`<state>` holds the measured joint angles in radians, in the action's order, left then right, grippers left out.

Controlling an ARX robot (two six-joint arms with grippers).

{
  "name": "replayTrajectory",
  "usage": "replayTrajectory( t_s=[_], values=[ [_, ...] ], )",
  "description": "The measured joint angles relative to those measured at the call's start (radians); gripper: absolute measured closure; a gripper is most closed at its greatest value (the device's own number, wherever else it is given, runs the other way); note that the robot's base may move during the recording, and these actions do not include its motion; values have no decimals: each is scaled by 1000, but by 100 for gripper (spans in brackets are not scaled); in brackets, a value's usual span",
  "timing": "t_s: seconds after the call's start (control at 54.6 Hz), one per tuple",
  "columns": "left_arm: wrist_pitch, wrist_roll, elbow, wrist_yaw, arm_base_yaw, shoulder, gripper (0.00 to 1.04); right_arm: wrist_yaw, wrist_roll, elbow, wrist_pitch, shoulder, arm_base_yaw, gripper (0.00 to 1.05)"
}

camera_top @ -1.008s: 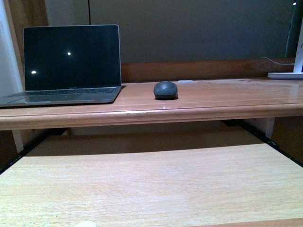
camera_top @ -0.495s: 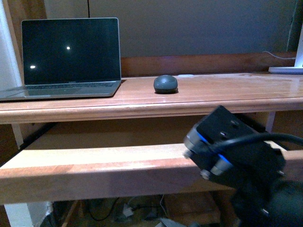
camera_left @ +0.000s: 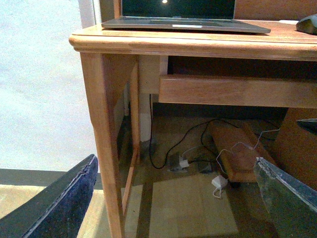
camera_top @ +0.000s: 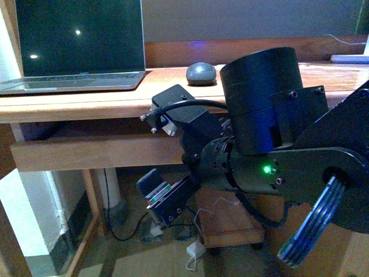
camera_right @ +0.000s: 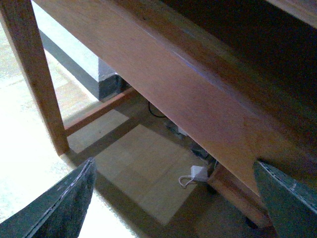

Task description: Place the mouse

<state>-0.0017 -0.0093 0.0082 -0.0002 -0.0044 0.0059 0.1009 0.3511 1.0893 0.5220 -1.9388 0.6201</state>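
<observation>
Mouse [camera_top: 201, 73] on desk [camera_top: 86, 99], no legible markings

The wooden surface [camera_top: 86, 101] carries an open laptop [camera_top: 75, 49] with a dark screen. The mouse [camera_top: 201, 73] lies on the surface to the right of the laptop, apart from it. A white flat thing [camera_top: 349, 58] sits on the surface far to the right of the laptop, at the picture's edge.

Mouse [camera_top: 201, 73] dk grey. Desk [camera_top: 75, 101] orange-brown wood w/ grain. Laptop [camera_top: 75, 49] silver-grey, screen black. Arm [camera_top: 271, 144] black, green LED, blue-striped cable. Claw [camera_top: 164, 199] dk.
</observation>
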Motion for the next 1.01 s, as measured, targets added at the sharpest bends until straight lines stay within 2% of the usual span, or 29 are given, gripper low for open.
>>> replayTrajectory(
  t_s=[0.11,0.22,0.275,0.366,0.55,0.623,0.861,1.008],
  values=[
    [0,0,0,0,0,0,8,-1,-51,-9,7,18,-8,7],
    [0,0,0,0,0,0,8,-69,-146,-55,-19,103,-37,7],
    [0,0,0,0,0,0,8,-132,-206,-95,-58,197,-77,7],
    [0,0,0,0,0,0,8,-153,-341,-195,-136,406,-167,7],
    [0,0,0,0,0,0,8,-50,-531,-503,-309,935,-301,7],
    [0,0,0,0,0,0,8,-43,-547,-569,-333,1065,-323,7],
    [0,0,0,0,0,0,8,86,-598,-753,-555,1521,-333,7],
    [0,0,0,0,0,0,8,208,-632,-825,-632,1706,-434,7]
  ],
)
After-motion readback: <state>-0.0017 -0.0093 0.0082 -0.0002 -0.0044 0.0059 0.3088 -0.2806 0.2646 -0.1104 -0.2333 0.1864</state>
